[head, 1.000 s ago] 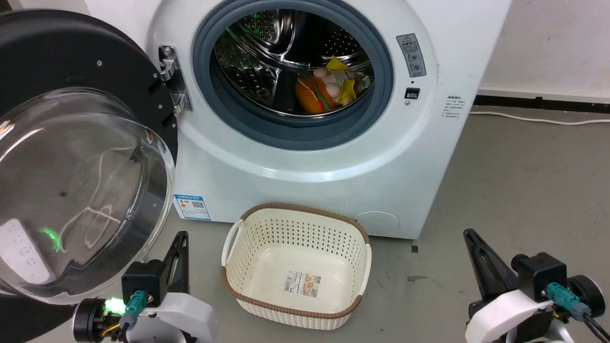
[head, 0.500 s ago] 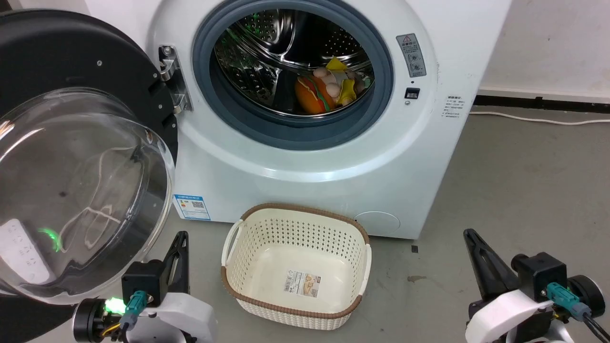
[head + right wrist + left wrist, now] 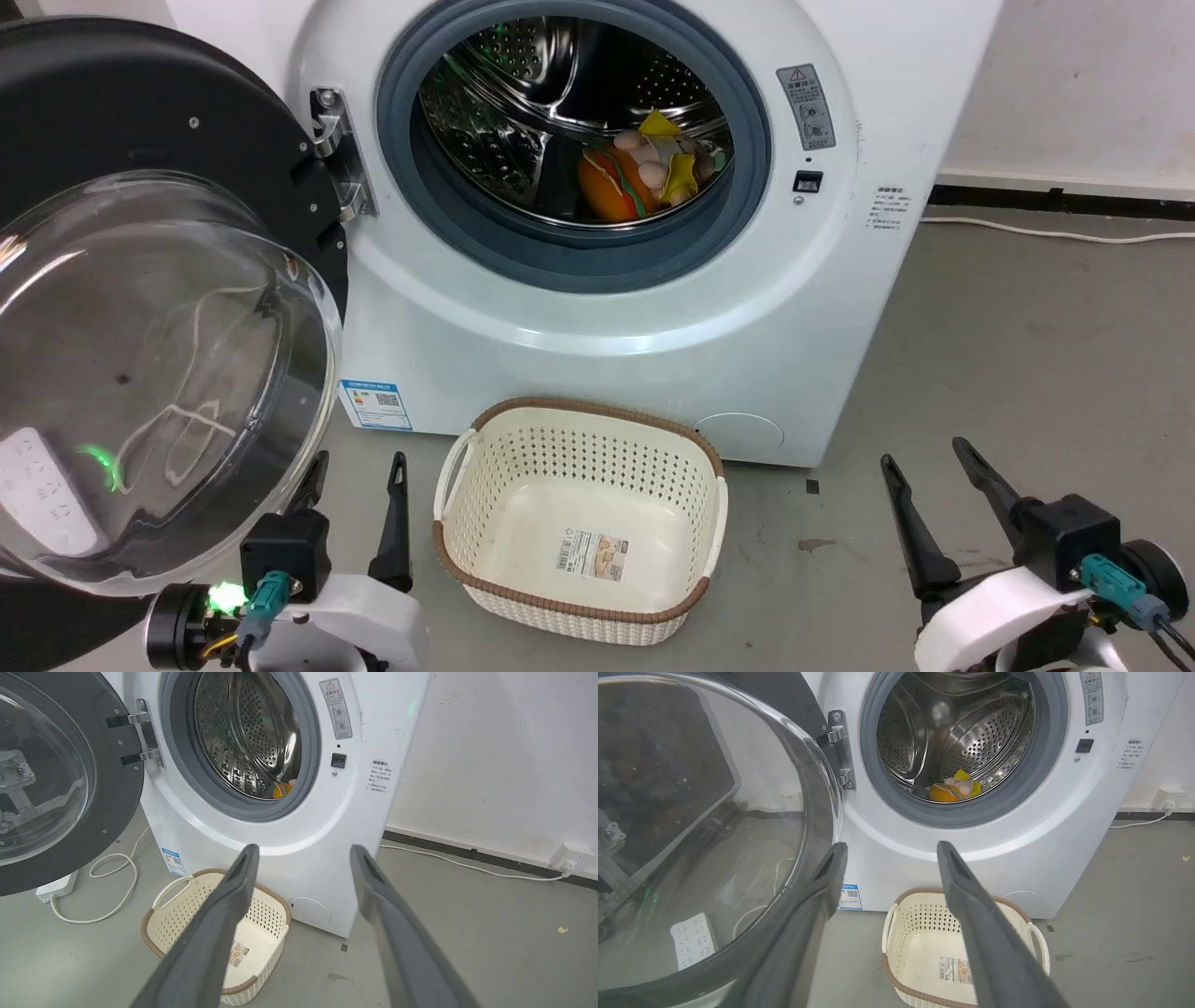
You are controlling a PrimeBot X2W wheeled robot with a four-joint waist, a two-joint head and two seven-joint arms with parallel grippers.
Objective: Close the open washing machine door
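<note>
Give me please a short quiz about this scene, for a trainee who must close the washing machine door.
1. True or false: the washing machine door is shut.
2. What lies in the drum of the washing machine? A) colourful items B) a towel C) nothing
3. Fill in: the left end effector and right end effector are both ____.
Key: 1 false, it stands wide open. 2 A. 3 open, holding nothing.

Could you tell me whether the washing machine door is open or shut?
Open: the washing machine door stands swung aside on its hinge, drum exposed.
</note>
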